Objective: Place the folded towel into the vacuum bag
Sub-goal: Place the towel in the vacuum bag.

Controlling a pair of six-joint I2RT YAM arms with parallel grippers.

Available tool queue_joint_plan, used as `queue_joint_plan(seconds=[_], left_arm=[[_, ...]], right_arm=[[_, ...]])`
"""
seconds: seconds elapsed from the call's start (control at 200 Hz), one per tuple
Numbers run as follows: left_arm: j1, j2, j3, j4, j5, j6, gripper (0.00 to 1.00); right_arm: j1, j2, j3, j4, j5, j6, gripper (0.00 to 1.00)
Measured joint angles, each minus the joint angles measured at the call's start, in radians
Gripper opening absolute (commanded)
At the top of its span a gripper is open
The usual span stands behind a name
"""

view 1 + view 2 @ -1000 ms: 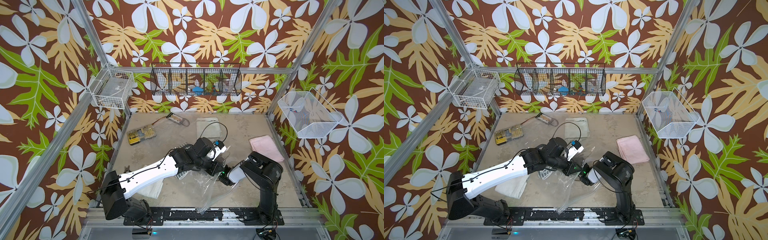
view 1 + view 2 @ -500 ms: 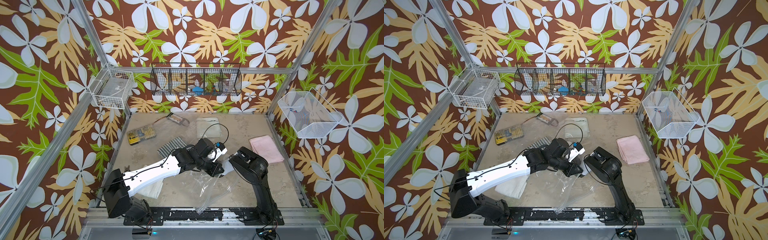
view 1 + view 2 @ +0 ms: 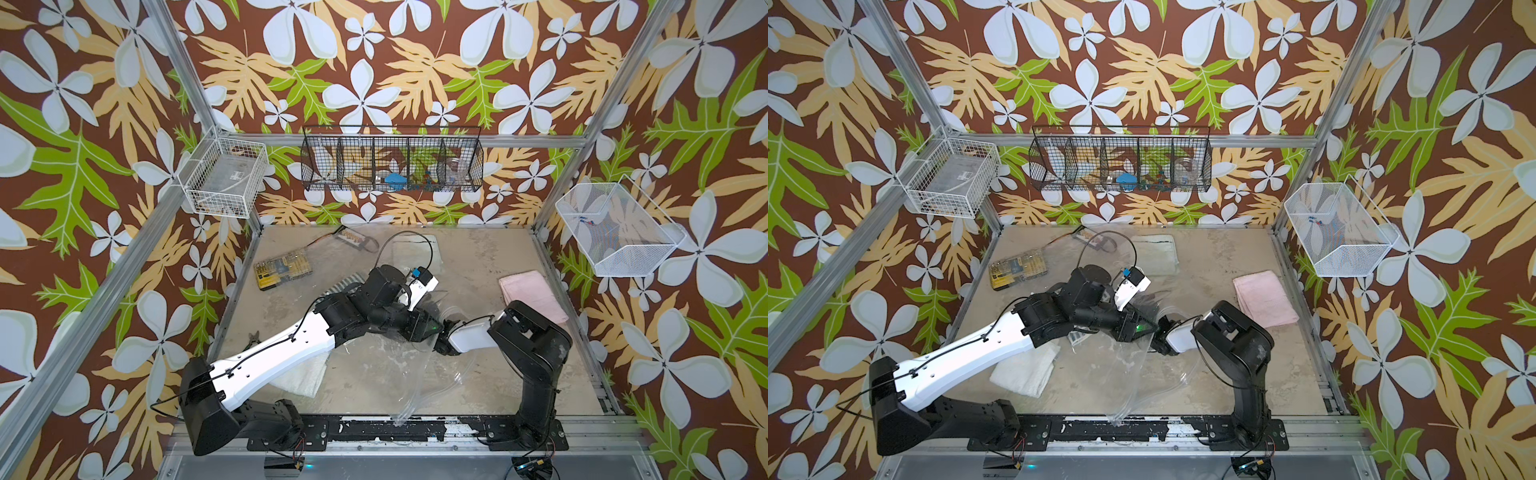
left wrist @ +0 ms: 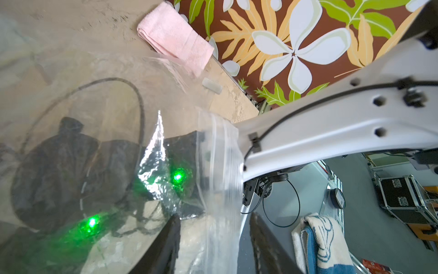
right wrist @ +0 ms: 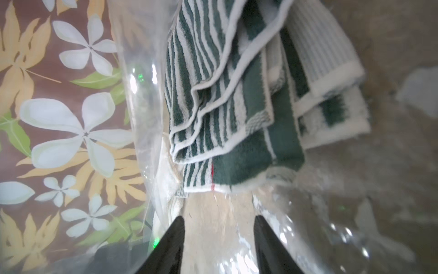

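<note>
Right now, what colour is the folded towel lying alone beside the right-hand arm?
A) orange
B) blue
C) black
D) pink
D: the pink towel lies flat on the table, its colour plain in both top views.

Both top views look steeply down from high over the front edge, sharing nearly the whole bench [image 3: 478, 266]. The camera behind the left gripper [image 4: 214, 215] looks across toward a pink towel [image 4: 175, 35]. The one behind the right gripper [image 5: 218, 218] faces a striped towel [image 5: 225, 95] close up.
</note>
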State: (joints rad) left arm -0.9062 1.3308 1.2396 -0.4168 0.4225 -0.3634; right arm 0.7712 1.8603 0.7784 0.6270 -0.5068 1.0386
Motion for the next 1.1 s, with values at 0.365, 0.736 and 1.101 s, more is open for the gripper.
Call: queue_joint_plan(seconds=[0.365,0.736,1.101], left_arm=[[0.232,-0.012,-0.089,0.176,-0.035,-0.106,0.50],[0.327,0.251,-0.098,0.361,-0.167,-0.167,0.48],[0.406,0.562,0.004,0.468,-0.265,-0.183,0.47]], right_arm=[[-0.060,-0.373,-0.156,-0.530,0.202,-0.125,0.61],[-0.333,-0.726,-0.151,-0.937,0.357,-0.224,0.65],[-0.500,-0.834,-0.016,-1.135,0.428,-0.342,0.65]])
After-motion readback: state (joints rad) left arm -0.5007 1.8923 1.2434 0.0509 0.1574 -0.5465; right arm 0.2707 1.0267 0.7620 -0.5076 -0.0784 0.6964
